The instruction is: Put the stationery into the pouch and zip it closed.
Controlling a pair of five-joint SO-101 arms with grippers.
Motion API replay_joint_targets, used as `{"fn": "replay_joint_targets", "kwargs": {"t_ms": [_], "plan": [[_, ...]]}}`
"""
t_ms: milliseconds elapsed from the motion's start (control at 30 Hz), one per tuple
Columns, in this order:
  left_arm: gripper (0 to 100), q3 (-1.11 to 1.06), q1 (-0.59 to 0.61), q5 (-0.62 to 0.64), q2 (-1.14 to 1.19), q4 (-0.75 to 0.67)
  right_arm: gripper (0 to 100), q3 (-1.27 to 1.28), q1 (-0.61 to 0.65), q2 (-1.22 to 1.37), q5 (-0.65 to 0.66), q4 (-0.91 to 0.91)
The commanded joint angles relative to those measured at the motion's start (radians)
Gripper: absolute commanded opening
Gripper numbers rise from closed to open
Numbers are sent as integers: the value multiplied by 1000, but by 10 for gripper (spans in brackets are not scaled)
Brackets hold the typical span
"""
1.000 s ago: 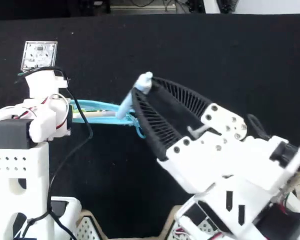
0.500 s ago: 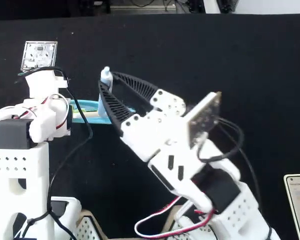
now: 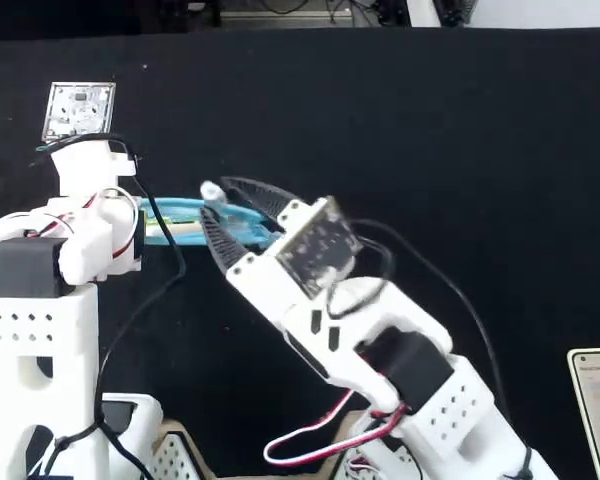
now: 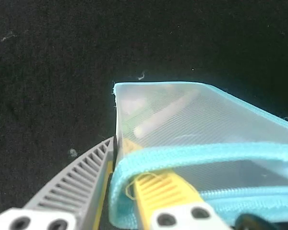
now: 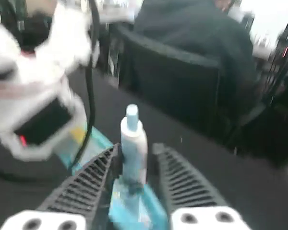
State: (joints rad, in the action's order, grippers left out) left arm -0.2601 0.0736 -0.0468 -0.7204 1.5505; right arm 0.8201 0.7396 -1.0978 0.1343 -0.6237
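Note:
A translucent pouch (image 4: pixel 192 124) with light-blue trim is held above the black table (image 3: pixel 460 150), a pale stick-shaped item showing through its wall. My left gripper (image 4: pixel 119 143) is shut on the pouch's near edge, one grey finger and one yellow-taped finger (image 4: pixel 158 191) pinching the trim. In the high view the pouch (image 3: pixel 180 215) stretches from the left arm (image 3: pixel 80 240) toward the middle. My right gripper (image 3: pixel 216 198) hangs right over that end of the pouch, opening around a blue-and-white stationery stick (image 5: pixel 132 139) whose tip (image 3: pixel 211 190) pokes out past the black ribbed fingers (image 5: pixel 86 191).
A small square camera board (image 3: pixel 80 108) sits on my left arm. A phone (image 3: pixel 598 400) rests at the right edge. The black cloth to the right and behind the arms is open room.
My right arm has swung left and lowered, carrying the stick from mid-table to just above the pouch. The left arm and pouch have stayed put.

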Motion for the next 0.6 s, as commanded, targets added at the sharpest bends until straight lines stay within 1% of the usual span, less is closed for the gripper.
{"fn": "replay_joint_targets", "kwargs": {"t_ms": [0, 133, 233, 400, 567], "plan": [[30, -4, 5, 3, 5, 3, 262, -180, 6, 5, 11, -221], [30, -4, 5, 3, 5, 3, 195, -334, 2, 4, 17, -356], [30, -4, 5, 3, 5, 3, 141, -389, 2, 4, 18, -420], [30, -4, 5, 3, 5, 3, 77, -344, 5, 12, 18, -425], [30, -4, 5, 3, 5, 3, 67, -338, 0, 1, 18, -439]]}}
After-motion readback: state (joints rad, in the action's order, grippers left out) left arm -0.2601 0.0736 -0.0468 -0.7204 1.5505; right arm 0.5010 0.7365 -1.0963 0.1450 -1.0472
